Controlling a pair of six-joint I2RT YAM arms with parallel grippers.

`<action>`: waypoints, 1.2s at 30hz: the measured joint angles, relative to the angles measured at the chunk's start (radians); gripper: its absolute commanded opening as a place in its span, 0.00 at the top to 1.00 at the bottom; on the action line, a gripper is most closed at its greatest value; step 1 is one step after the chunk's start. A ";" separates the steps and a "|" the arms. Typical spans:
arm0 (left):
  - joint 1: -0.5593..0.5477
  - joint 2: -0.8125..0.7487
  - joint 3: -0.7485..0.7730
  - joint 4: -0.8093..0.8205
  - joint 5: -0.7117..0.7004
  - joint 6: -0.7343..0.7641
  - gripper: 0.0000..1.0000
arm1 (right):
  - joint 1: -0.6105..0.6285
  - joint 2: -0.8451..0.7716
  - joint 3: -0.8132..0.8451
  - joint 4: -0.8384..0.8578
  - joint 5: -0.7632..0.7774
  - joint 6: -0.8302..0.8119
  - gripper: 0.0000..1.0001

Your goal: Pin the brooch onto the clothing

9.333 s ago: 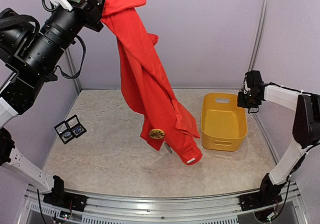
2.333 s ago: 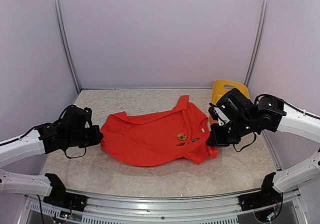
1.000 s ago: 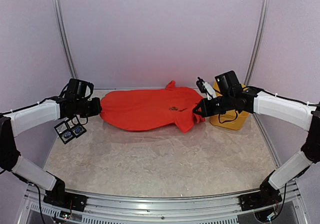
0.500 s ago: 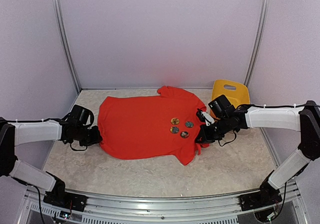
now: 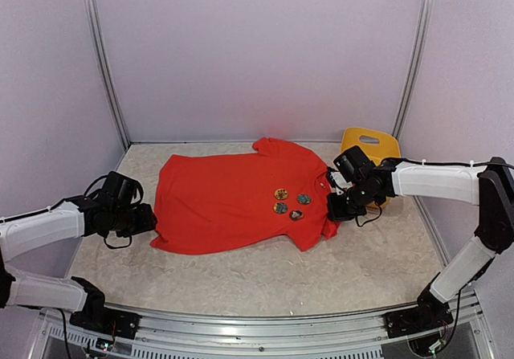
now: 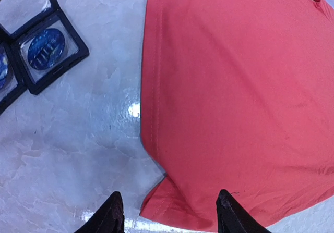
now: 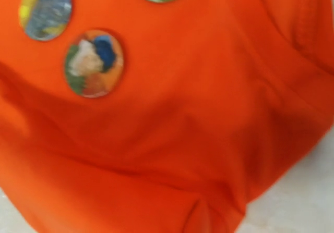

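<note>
Marbled tabletop (image 5: 241, 271). Red T-shirt (image 5: 217, 206) spread flat between both grippers. Left gripper (image 6: 171, 215): fingers apart, shirt's hem corner lying loose between them. Right gripper (image 5: 337, 209): together at collar edge, pinch unclear; four round brooches (image 5: 281, 193) just left of it.

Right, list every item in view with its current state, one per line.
Bright red short-sleeved T-shirt: spread flat, front up.
Four round picture badges: face up on the shirt's front.
Yellow plastic basket: standing upright.
Black square display case: open, blue badge inside.
Left pincer: open, astride the shirt's corner.
Right pincer: shut at the shirt's collar.
</note>
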 measured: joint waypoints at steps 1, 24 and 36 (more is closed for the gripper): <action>-0.008 -0.015 -0.020 -0.001 0.000 -0.012 0.51 | 0.000 0.000 0.000 -0.011 0.011 -0.002 1.00; -0.050 0.080 -0.195 0.199 0.002 -0.194 0.57 | 0.360 0.106 0.183 -0.225 0.375 -0.019 0.57; -0.116 0.135 -0.193 0.300 -0.006 -0.207 0.64 | 0.446 0.242 0.156 -0.118 0.243 -0.109 0.65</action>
